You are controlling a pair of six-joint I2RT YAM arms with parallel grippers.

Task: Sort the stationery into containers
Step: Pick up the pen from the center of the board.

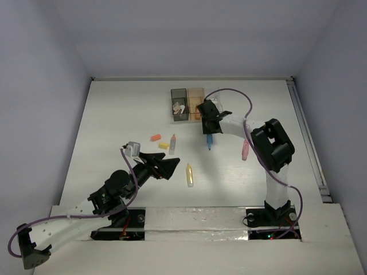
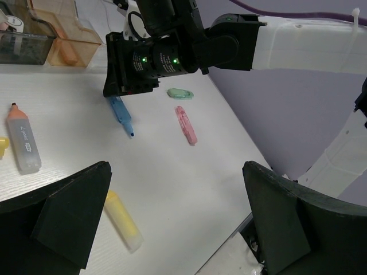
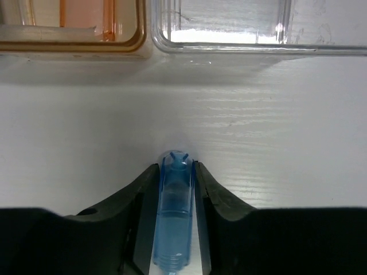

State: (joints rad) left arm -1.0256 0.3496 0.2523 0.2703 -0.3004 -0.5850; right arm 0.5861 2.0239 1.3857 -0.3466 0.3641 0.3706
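My right gripper [image 3: 175, 167] is shut on a blue marker [image 3: 174, 217], one finger pressed to each side; the marker lies on the table just before the containers. From above, this gripper [image 1: 209, 129] covers the marker's [image 1: 211, 142] upper end. The dark grey bin [image 1: 179, 106] holds a few pale items, the orange bin [image 1: 196, 101] is beside it, and the clear bin [image 3: 229, 34] shows in the right wrist view. My left gripper [image 2: 176, 172] hangs open and empty above the table, near a yellow marker [image 2: 123, 222].
Loose on the table lie a pink marker [image 1: 245, 150], a mint green marker [image 2: 180, 93], an orange-capped marker [image 1: 172, 141], a yellow marker [image 1: 189, 175], an orange eraser [image 1: 155, 137] and a yellow eraser [image 1: 164, 145]. The right arm [image 1: 274, 146] arches over the right side.
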